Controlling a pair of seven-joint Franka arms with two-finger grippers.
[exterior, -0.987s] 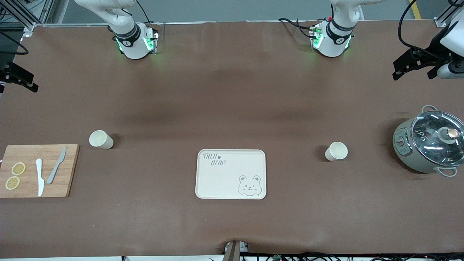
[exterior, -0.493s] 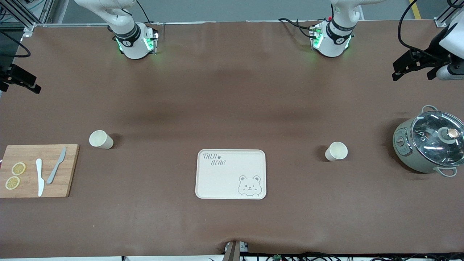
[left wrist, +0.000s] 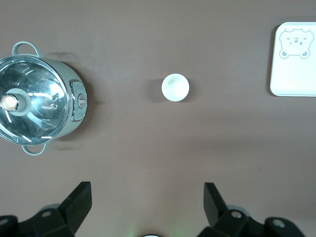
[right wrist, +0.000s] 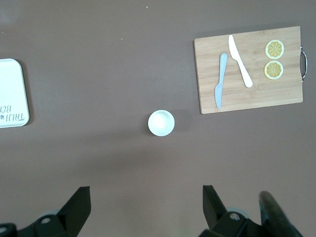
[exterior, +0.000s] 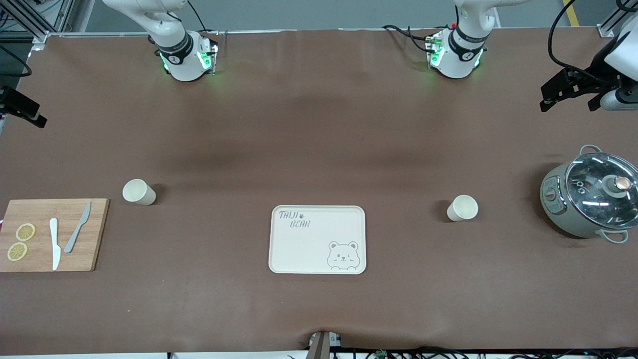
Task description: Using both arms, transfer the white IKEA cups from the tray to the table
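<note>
Two white cups stand upright on the brown table. One cup [exterior: 139, 192] is beside the cutting board, and also shows in the right wrist view [right wrist: 161, 123]. The other cup [exterior: 462, 208] stands between the bear tray and the pot, and also shows in the left wrist view [left wrist: 175, 87]. My left gripper [exterior: 568, 99] hangs high over the left arm's end of the table, open and empty [left wrist: 147, 198]. My right gripper [exterior: 25, 110] hangs high over the right arm's end, partly cut off by the picture's edge, open and empty [right wrist: 146, 200].
A cream bear tray [exterior: 317, 212] lies mid-table, nearer the front camera than the cups. A wooden cutting board [exterior: 94, 234] with two knives and lemon slices lies at the right arm's end. A grey pot [exterior: 558, 199] with a glass lid stands at the left arm's end.
My right gripper has barely moved. My left gripper has barely moved. The cups have not moved.
</note>
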